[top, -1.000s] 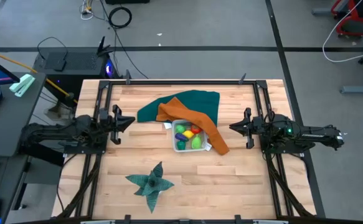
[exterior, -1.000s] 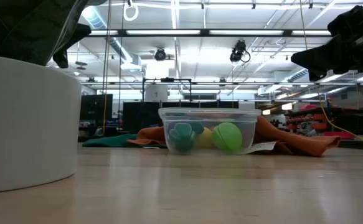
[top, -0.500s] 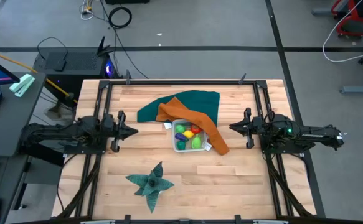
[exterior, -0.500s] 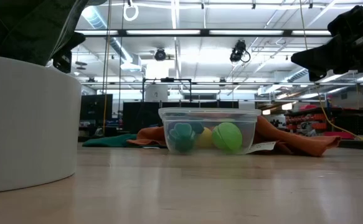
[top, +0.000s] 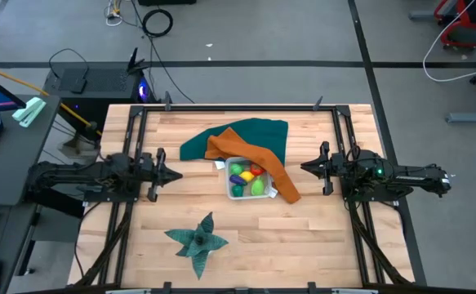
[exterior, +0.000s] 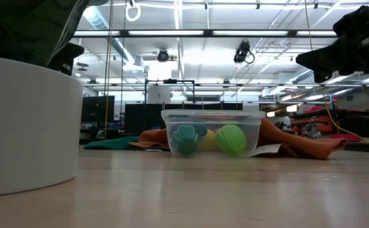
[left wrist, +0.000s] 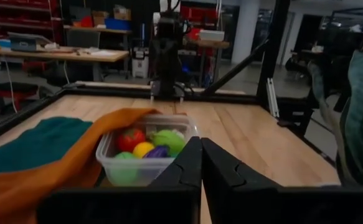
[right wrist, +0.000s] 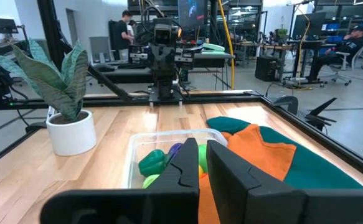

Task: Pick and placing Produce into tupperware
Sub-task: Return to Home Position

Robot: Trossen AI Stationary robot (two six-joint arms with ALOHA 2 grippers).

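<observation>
The tupperware (top: 229, 186) stands mid-table, a clear tub with the produce (top: 247, 178) inside: red, yellow, light green, dark green and purple pieces. The low view shows the tupperware (exterior: 212, 133) resting flat on the wood. A long orange cloth (top: 258, 159) lies draped over its far and right rim. My left gripper (top: 177, 173) hovers shut to the tub's left, pointing at it; the left wrist view shows my left gripper (left wrist: 201, 149) with fingers together. My right gripper (top: 304, 167) hovers to the tub's right, fingers all but together, as the right wrist view of my right gripper (right wrist: 202, 152) shows.
A teal cloth (top: 246, 135) lies behind the tub, under the orange cloth. A potted plant with star-like dark green leaves (top: 198, 239) stands near the near edge, left of centre; its white pot (exterior: 26, 120) fills the low view's left. Black rails (top: 131, 163) frame the table.
My left gripper has shut its fingers, which stood apart a second ago, and has stayed at the tub's left. The right arm, the tub and the cloths have kept still.
</observation>
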